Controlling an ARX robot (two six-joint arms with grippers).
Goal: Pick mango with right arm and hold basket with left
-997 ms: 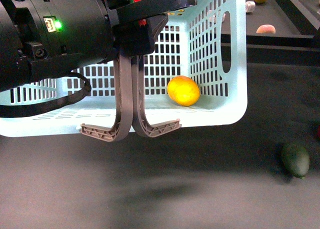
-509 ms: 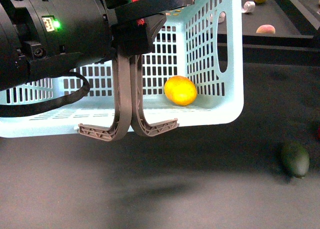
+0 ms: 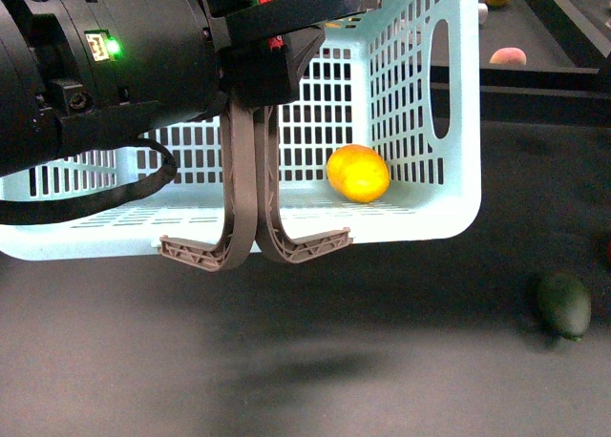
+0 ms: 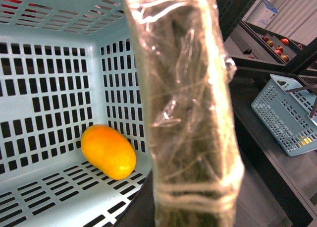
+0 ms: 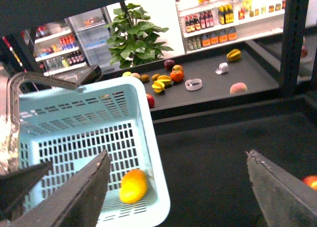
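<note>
The mango [image 3: 358, 173] [image 4: 108, 151] [image 5: 133, 186] lies on the slotted floor of the basket [image 3: 401, 229] [image 4: 114, 38] [image 5: 148, 138], against its near wall near a corner, lower than the left fingers [image 3: 256, 89] and off to their right.

Nearest the front camera, the left arm [image 3: 95, 74] reaches in from the left, bulky and roughly level, with its green light [image 3: 112, 46] lit and a black cable loop [image 3: 95, 194] sagging beneath it. Its two grey-brown fingers are pressed together and hang straight down from the gripper to the basket's near rim.

In the left wrist view a film-wrapped bar [image 4: 188, 113] fills the foreground; I cannot tell whether it is a finger or a handle.

The right fingers [image 5: 183, 187] are spread wide apart and hold nothing. They point down at the dark bench [image 3: 286, 380], with the basket and mango ahead of them, nearer one finger than the other.

Further right of the left fingers, outside the basket, a dark green fruit [image 3: 563, 303] rests on the bench. Beyond everything, a raised shelf [image 5: 218, 88] carries loose fruit.
</note>
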